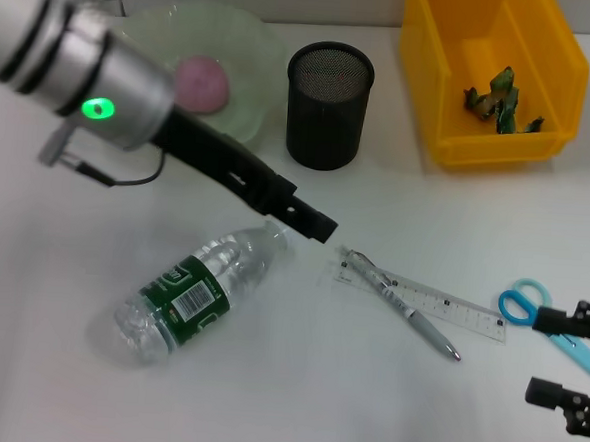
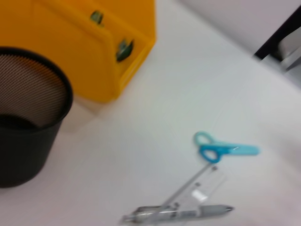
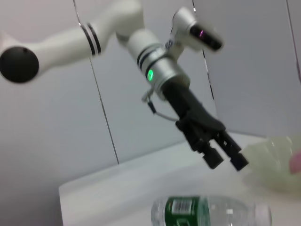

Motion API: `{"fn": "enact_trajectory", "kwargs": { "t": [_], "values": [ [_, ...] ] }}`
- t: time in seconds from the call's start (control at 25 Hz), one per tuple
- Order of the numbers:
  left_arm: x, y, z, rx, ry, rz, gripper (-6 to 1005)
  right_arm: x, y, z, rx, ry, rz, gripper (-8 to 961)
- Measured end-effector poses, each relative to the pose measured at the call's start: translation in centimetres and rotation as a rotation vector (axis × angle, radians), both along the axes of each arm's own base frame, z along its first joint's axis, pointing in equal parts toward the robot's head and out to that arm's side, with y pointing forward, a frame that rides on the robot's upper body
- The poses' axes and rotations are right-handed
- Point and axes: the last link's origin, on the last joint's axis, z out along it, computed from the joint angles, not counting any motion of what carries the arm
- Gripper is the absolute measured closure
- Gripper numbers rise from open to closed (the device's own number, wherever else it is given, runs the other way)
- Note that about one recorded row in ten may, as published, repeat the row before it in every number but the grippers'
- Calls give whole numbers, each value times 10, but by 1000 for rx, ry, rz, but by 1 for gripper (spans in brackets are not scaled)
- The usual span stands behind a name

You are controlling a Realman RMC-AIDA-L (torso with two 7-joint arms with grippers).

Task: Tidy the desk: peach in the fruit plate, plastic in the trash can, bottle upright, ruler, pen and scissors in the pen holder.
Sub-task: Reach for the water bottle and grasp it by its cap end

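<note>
- Right now the left gripper [image 1: 315, 225] hangs above the table [image 1: 264, 399], just over the cap end of the bottle [image 1: 195, 293]; seen from the right wrist camera [image 3: 225, 157], its fingers stand a little apart with nothing between them.
- Lying on its side, the bottle is clear with a green label, its cap end pointing toward the pen holder [image 1: 328, 105].
- Behind the bottle, the black mesh pen holder stands upright between the plate [image 1: 240, 52] and the yellow bin [image 1: 494, 78].
- Resting in the pale green plate is the pink peach [image 1: 202, 84], partly hidden by the left arm.
- Inside the yellow bin lies a crumpled piece of green plastic [image 1: 498, 98].
- Further forward, the pen [image 1: 402, 305] lies across the clear ruler [image 1: 425, 301], touching it, both to the right of the bottle.
- Just beyond the ruler's far end are the blue scissors [image 1: 544, 321], flat on the table.
- Low at the right edge sits the right gripper [image 1: 567, 358], its two black fingers spread wide, one of them over the scissors' blades and holding nothing.
</note>
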Motion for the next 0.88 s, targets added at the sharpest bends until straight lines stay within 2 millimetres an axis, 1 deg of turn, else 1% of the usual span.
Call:
{"fn": "enact_trajectory", "kwargs": {
  "t": [0.04, 0.08, 0.16, 0.2, 0.24, 0.44, 0.52, 0.72, 0.88],
  "values": [
    [10, 5, -6, -3, 75, 24, 179, 3, -2, -1, -10, -12, -15, 234],
    [31, 13, -23, 29, 223, 36, 179, 5, -2, -2, -10, -17, -23, 234],
    [35, 16, -30, 59, 273, 39, 180, 6, -2, -2, -9, -21, -29, 234],
    [35, 16, -30, 59, 273, 39, 180, 8, -2, -3, -5, -28, -37, 234],
    [35, 20, -37, 106, 335, 45, 180, 9, -1, -4, 2, -35, -49, 234],
    [31, 23, -44, 145, 397, 52, 181, 12, -1, -7, 10, -36, -61, 233],
    [26, 22, -54, 162, 455, 37, 181, 12, 0, -8, 12, -37, -64, 233],
    [18, 20, -65, 170, 502, 17, 182, 12, 6, -13, 19, -42, -77, 232],
    [12, 19, -72, 168, 522, 11, 182, 12, 7, -15, 21, -39, -78, 232]
  ]
}}
